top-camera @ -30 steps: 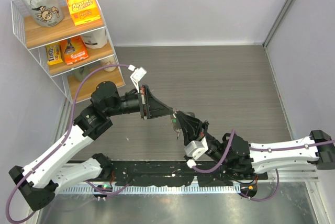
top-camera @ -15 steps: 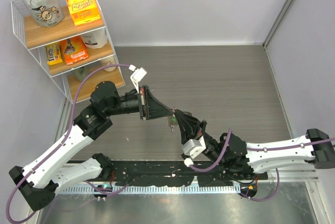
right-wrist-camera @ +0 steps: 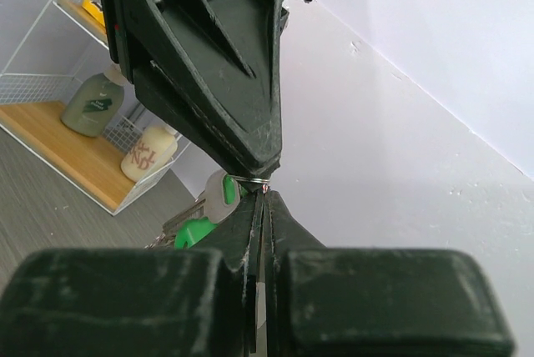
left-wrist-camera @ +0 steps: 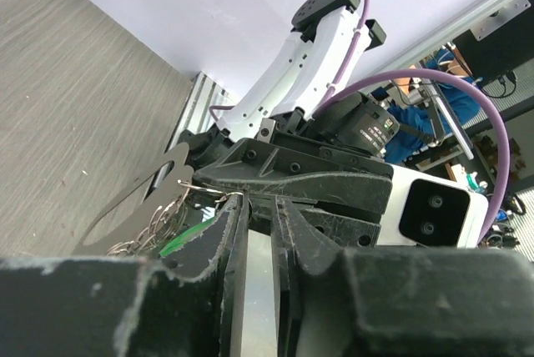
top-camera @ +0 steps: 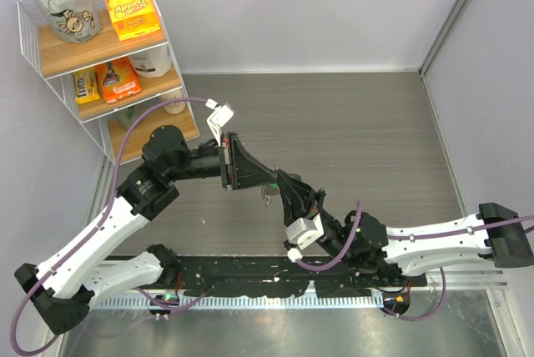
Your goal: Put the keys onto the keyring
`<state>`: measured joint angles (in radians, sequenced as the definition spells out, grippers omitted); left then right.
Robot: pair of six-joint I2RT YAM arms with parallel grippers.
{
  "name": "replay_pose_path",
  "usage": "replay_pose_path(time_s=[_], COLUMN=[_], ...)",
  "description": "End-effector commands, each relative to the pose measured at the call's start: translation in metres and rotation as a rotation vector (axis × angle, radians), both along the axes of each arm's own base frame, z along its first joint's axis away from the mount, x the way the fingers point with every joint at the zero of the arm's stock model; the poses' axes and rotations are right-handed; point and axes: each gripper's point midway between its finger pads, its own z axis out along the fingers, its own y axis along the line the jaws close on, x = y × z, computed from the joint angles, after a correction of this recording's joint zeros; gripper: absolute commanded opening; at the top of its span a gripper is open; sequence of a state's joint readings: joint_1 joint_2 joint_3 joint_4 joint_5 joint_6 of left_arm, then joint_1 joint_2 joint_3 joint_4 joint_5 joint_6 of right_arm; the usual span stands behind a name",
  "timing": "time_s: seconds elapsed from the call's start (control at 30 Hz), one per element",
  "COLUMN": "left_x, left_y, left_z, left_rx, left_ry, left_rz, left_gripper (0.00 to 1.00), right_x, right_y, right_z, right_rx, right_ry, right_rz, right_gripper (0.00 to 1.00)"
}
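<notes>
Silvery thin wire keyring is pinched in the jaws of the right gripper, green-headed metal key just beside them; whether the left gripper jaws grip it I cannot tell, so they should part gently, without tugging.

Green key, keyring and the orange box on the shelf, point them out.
green key (right-wrist-camera: 193,233), right wrist view, on its green head.
keyring (left-wrist-camera: 155,225), left wrist view, on its chain links.
orange box (top-camera: 132,10), top external view, on its printed face.
</notes>
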<state>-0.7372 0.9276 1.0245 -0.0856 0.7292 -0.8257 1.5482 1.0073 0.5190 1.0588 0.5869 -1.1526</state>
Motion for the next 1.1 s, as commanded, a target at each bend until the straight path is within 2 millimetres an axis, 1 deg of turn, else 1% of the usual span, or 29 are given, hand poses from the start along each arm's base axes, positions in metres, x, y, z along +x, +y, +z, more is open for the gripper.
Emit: replay_pose_path(time_s=[0.0, 0.13, 0.3, 0.33, 0.37, 0.53, 0.73, 0.93, 1.07], left_x=[-0.01, -0.01, -0.006, -0.006, -0.006, -0.002, -0.003, -0.006, -0.013], left_y=[0.001, 0.001, -0.001, -0.001, -0.001, -0.001, 0.002, 0.005, 0.01], left_z=[0.013, 0.013, 0.008, 0.008, 0.009, 0.007, 0.013, 0.023, 0.034], left_rx=[-0.021, -0.007, 0.014, 0.019, 0.02, 0.038, 0.039, 0.028, 0.009], left_ry=[-0.047, -0.049, -0.033, -0.033, -0.037, -0.038, -0.05, -0.068, -0.095], left_rz=[-0.052, -0.05, -0.043, -0.04, -0.038, -0.019, -0.012, -0.013, -0.022], left_gripper=[0.27, 0.39, 0.45, 0.49, 0.5, 0.52, 0.53, 0.53, 0.54], right_x=[-0.001, -0.001, 0.0, 0.0, 0.0, 0.0, 0.0, 0.0, -0.001], right_y=[-0.017, -0.019, -0.026, -0.028, -0.028, -0.033, -0.037, -0.041, -0.047], right_z=[0.049, 0.053, 0.057, 0.059, 0.059, 0.061, 0.06, 0.057, 0.054], right_rx=[0.198, 0.232, 0.277, 0.287, 0.29, 0.306, 0.316, 0.331, 0.351], right_ry=[-0.034, -0.039, -0.047, -0.047, -0.049, -0.052, -0.053, -0.054, -0.053], right_rz=[0.012, 0.022, 0.024, 0.023, 0.024, 0.023, 0.024, 0.025, 0.032], right_gripper=[0.05, 0.05, 0.05, 0.05, 0.05, 0.05, 0.05, 0.05, 0.05])
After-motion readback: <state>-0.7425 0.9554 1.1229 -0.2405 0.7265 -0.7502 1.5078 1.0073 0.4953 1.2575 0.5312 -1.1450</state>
